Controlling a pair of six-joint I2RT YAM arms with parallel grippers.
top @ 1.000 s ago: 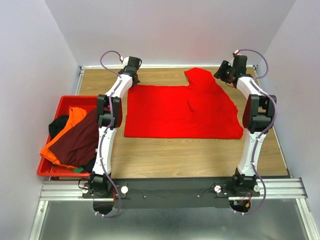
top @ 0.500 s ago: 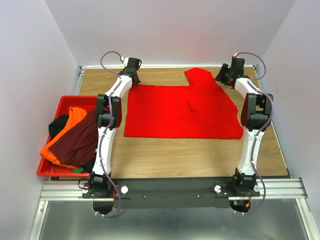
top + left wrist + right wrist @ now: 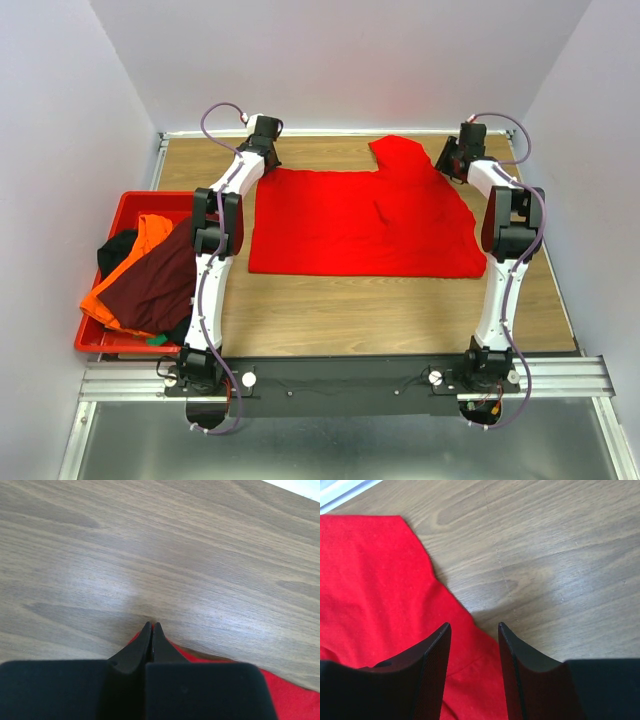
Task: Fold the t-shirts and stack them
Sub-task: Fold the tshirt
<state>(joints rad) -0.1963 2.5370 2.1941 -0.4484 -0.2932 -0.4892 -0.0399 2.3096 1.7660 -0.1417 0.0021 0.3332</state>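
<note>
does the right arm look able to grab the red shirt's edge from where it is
Probably yes: the right gripper hangs open astride the edge of the red shirt, one finger over cloth, one over bare table, with nothing in between.

Red crate on left side of wooden table.

Closed pincer (red t-shirt beneath)

pale lilac walls close in a wood-grain desk on three sides. an aluminium rail runs along its near edge, grey sheet metal below. light is soft, even.
</note>
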